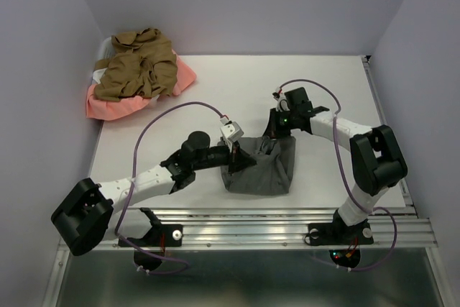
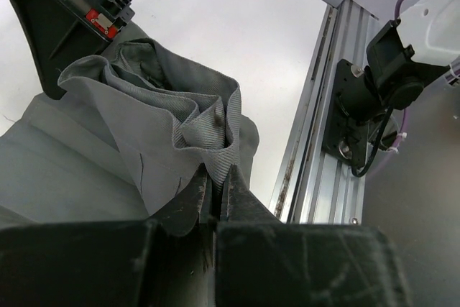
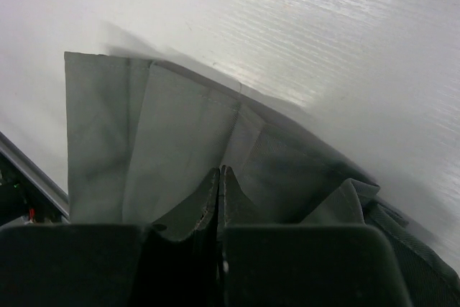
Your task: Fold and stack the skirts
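The grey skirt (image 1: 262, 170) lies bunched on the table's near middle, between the two arms. My left gripper (image 1: 236, 154) is shut on its ribbed edge (image 2: 215, 150), and the cloth rises in folds from the jaws. At the middle of the skirt's far edge, my right gripper (image 1: 277, 134) is shut, with creases of grey cloth (image 3: 180, 127) running out from its tips (image 3: 219, 172). At the back left, the tan-brown skirt (image 1: 136, 70) lies heaped on the salmon-pink skirt (image 1: 108, 106).
A white basket (image 1: 101, 57) peeks out under the two heaped skirts in the back left corner. An aluminium rail (image 1: 287, 215) runs along the table's near edge, and the right arm's base (image 2: 374, 84) stands on it. Walls close in on the left, back and right.
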Robot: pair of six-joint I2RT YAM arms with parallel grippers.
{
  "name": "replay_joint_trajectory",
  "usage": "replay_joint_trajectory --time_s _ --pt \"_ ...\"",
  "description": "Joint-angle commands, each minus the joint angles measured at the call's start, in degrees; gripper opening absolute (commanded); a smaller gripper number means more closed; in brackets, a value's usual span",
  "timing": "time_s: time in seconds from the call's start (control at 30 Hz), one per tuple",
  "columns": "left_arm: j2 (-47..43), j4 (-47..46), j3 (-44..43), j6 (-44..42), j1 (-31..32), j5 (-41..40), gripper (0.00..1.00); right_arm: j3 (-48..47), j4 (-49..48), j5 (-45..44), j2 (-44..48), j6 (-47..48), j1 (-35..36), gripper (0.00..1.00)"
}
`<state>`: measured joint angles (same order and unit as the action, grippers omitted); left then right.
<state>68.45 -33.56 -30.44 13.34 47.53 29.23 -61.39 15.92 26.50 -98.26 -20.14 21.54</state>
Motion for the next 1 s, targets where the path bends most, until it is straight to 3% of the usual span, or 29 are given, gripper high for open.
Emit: replay_joint_trajectory --time_s 0.0,0.1,0.17,0.2,0.23,0.27,0.3,0.4,0.53,0.73,0.8,0.83,0.97 --pt "-1.5 -4.3 1.0 -0.3 0.4 1.8 0.0 -1.5 -3.6 1.5 2.4 0.3 0.5 0.01" --pt "-2.6 -5.6 2.1 0.4 0.6 0.6 0.0 -2.5 -0.9 0.7 2.5 1.2 0.5 0.01" --pt "-3.2 -6.3 2.6 0.7 0.6 -0.7 0.0 -1.9 0.3 -3.2 5.4 1.1 0.5 0.1" --pt "-3.2 -6.2 2.7 0.8 0.6 -1.0 0.0 -1.7 0.8 -4.8 7.0 0.4 0.5 0.2" --pt "-3.2 -6.3 2.8 1.0 0.6 -1.3 0.0 -1.5 2.0 -10.6 10.5 -0.4 0.5 0.47" --pt "-3.2 -6.3 2.9 1.3 0.6 -1.6 0.0 -1.0 2.8 -14.1 12.4 -2.2 0.5 0.6" --pt "-3.2 -6.3 3.3 1.6 0.5 -1.9 0.0 -0.8 3.9 -21.1 14.0 -2.9 0.5 0.82" --pt "-3.8 -7.4 4.2 2.4 0.6 -2.7 0.0 0.8 8.3 -31.2 19.3 -4.4 0.5 0.92" --pt "-5.2 -8.0 4.9 2.6 0.6 -3.2 0.0 4.4 13.1 -35.3 22.7 -6.1 -0.5 0.92" --pt "-6.8 -8.0 5.4 2.3 0.6 -3.0 0.0 8.6 13.4 -31.4 20.9 -7.2 -0.5 0.89" --pt "-6.9 -8.0 5.3 2.1 0.6 -2.8 0.0 8.5 13.2 -30.4 19.1 -6.9 -0.5 0.83" --pt "-6.9 -8.0 5.3 2.1 0.6 -2.8 0.0 8.6 12.7 -28.5 18.4 -6.8 -0.5 0.73" --pt "-6.5 -8.0 5.0 1.9 0.7 -2.3 0.0 8.6 10.8 -24.3 15.5 -6.2 -0.5 0.54"
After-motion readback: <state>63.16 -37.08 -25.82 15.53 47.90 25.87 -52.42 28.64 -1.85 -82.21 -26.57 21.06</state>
